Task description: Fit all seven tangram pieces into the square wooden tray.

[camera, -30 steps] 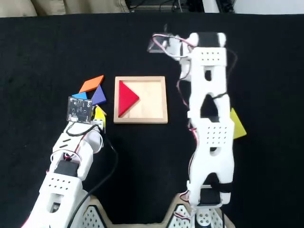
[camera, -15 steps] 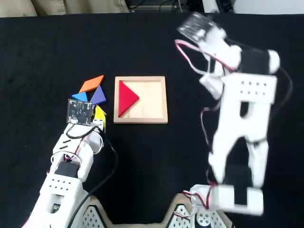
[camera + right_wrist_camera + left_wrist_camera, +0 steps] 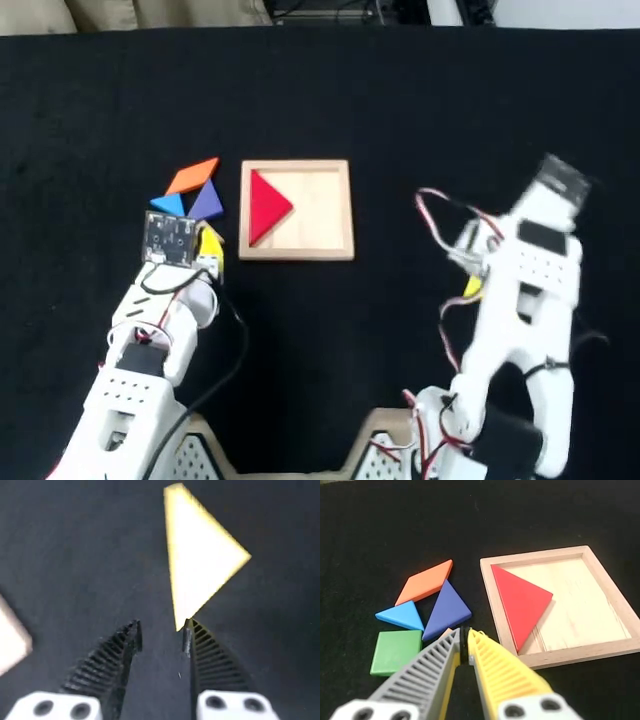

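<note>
Yellow wood is being faced by the right gripper [image 3: 161,627], whose fingers are being held spread with a clear gap between them. The yellow triangle [image 3: 200,555] is lying flat on the black cloth [image 3: 100,100], to the right of the square wooden tray [image 3: 296,256] and well apart from it, partly under the right arm in the high view. The piece is being met just beyond the fingertips, with one sharp corner close by the tip of one finger, so it is sitting off to that finger's side rather than centred in the gap. Its long edge is running roughly along the line in which the fingers are pointing, away from the gripper. The coming grasp is judged to be turning on that offset: the gap is probably needing to be shifted sideways over the piece before any closing. The right arm is being taken as much the nearer one. The left gripper [image 3: 464,632], fingers pressed together with nothing seen between them, is being held left of the tray, near the orange parallelogram [image 3: 425,581], dark blue triangle [image 3: 447,612], light blue triangle [image 3: 402,616] and green square [image 3: 396,651]. Inside the tray only the red triangle [image 3: 265,205] is lying, against its left wall.
</note>
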### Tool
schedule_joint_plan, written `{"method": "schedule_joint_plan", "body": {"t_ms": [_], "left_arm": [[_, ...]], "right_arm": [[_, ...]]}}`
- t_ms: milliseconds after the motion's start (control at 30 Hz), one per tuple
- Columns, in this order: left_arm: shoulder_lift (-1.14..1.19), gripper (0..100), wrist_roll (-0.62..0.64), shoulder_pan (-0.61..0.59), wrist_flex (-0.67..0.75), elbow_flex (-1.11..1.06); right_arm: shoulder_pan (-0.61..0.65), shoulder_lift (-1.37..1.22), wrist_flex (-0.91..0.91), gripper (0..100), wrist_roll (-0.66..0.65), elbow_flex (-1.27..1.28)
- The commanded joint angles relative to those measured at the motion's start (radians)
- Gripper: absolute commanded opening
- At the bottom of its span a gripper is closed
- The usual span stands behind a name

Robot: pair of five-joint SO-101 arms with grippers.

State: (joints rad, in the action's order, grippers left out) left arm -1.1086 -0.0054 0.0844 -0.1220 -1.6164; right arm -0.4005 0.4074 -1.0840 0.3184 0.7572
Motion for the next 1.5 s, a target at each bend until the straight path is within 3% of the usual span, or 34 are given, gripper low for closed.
{"method": "schedule_joint_plan", "body": {"t_ms": [0,200,500,800,1200,1467], "left_arm": [[-0.014,4,-0.009,0.010,0.020,0.015],[-0.014,4,-0.011,0.064,0.020,0.012],[-0.014,4,-0.011,0.058,0.020,0.010],[-0.014,4,-0.011,0.058,0.020,0.010],[-0.014,4,-0.011,0.061,0.020,0.012],[-0.014,4,-0.011,0.062,0.020,0.012]], "right_arm": [[-0.049,0.062,0.052,15.9,0.011,0.015],[-0.048,0.062,-0.006,39.2,-0.009,0.016],[-0.048,-0.177,0.107,38.6,-0.012,-0.068],[-0.043,-0.472,0.104,38.6,-0.058,-0.302],[-0.012,-0.615,0.110,38.5,-0.160,-0.414],[-0.009,-0.638,0.106,38.4,-0.161,-0.426]]}}
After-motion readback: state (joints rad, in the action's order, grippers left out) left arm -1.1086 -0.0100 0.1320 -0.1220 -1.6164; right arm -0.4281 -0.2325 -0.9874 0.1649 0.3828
